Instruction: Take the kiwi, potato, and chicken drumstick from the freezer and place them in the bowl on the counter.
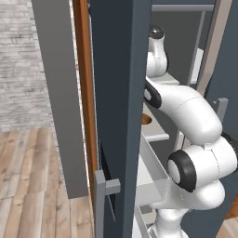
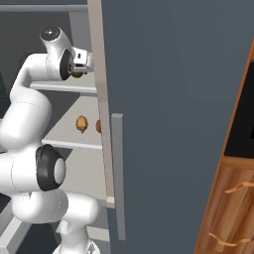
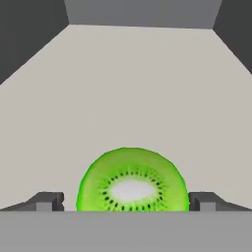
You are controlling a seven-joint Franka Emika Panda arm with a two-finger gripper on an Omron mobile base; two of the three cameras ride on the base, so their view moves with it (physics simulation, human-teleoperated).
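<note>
Reaching into the freezer (image 1: pixel 121 93) in the left base view, the white arm (image 1: pixel 186 111) runs toward 11 o'clock over pale shelves.

From the right base view, the arm bends toward 1 o'clock above a shelf (image 2: pixel 74 134) carrying a small brown item (image 2: pixel 82 124).

Through the hand view, the gripper (image 3: pixel 126 201) stands wide open, its fingertips (image 3: pixel 47 201) flanking the kiwi (image 3: pixel 132 181) at 6 o'clock without clearly touching it.
</note>
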